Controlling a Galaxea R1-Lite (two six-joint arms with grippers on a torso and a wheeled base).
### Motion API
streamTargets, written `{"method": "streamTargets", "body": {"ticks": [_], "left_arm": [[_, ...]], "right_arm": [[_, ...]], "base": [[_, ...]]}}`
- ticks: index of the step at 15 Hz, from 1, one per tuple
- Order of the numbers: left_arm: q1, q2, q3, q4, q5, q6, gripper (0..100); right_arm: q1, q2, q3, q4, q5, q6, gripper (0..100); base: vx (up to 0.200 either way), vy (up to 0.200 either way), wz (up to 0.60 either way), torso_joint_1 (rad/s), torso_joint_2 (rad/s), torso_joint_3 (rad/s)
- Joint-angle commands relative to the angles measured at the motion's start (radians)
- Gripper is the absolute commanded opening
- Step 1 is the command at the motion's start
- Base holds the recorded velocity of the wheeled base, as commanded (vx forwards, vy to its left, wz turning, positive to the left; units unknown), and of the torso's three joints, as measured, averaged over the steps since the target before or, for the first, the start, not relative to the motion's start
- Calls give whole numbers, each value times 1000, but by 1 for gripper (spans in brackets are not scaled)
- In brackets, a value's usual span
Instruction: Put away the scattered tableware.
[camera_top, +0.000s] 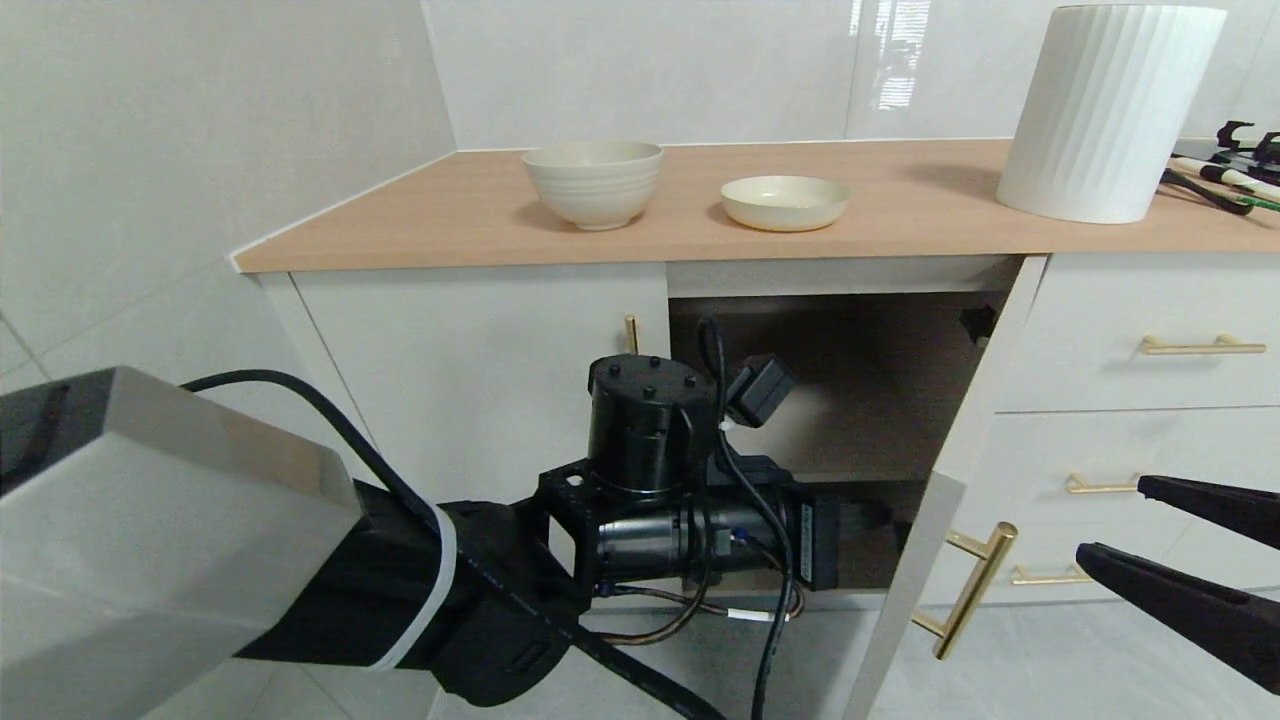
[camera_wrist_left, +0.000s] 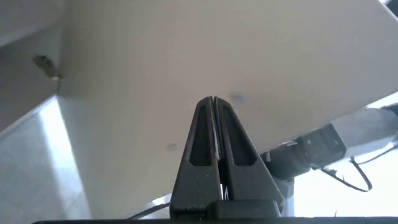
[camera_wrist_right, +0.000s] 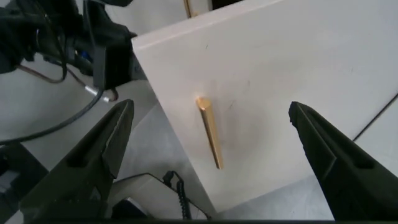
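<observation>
Wooden countertop (camera_top: 900, 205): one bowl (camera_top: 593, 182), one shallow dish (camera_top: 785, 202); one cabinet door (camera_top: 975, 420) ajar; left gripper (camera_wrist_left: 212, 109) pressed together; right gripper (camera_top: 1112, 520) spread wide.

Light was bright and even across the countertop (camera_top: 900, 200). Glare: a striped window reflection sat on the glossy wall tiles (camera_top: 890, 60) above the countertop. Soft-edged shadows lay on the countertop just left of the bowl (camera_top: 593, 182), the plate (camera_top: 785, 202) and the white canister (camera_top: 1105, 110), so the light came from the right. Below the countertop the open cabinet (camera_top: 860, 380) was dim, paler toward its front. The cabinet's door (camera_wrist_right: 280, 93) was evenly lit, and its gold handle (camera_wrist_right: 210, 134) carried a thin highlight. In the head view, wall lines left of the countertop leaned outward.
</observation>
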Motion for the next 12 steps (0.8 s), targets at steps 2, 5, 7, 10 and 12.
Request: {"method": "streamTargets", "body": {"ticks": [2, 5, 7, 10, 12], "left_arm": [[0, 22, -17, 1, 9, 0, 0], [-14, 23, -31, 4, 10, 0, 0], [-71, 43, -69, 5, 32, 0, 0], [-221, 53, -141, 13, 36, 1, 0], [-261, 53, -163, 31, 38, 1, 0]], "right_arm": [[0, -8, -9, -1, 1, 0, 100], [0, -46, -48, -2, -2, 6, 100], [0, -85, -85, -2, -2, 41, 100], [-1, -121, -144, -8, -1, 112, 100], [-1, -131, -149, -7, 1, 115, 100]], "base": [[0, 0, 0, 0, 0, 0], [0, 0, 0, 0, 0, 0], [0, 0, 0, 0, 0, 0], [0, 0, 0, 0, 0, 0], [0, 0, 0, 0, 0, 0]]}}
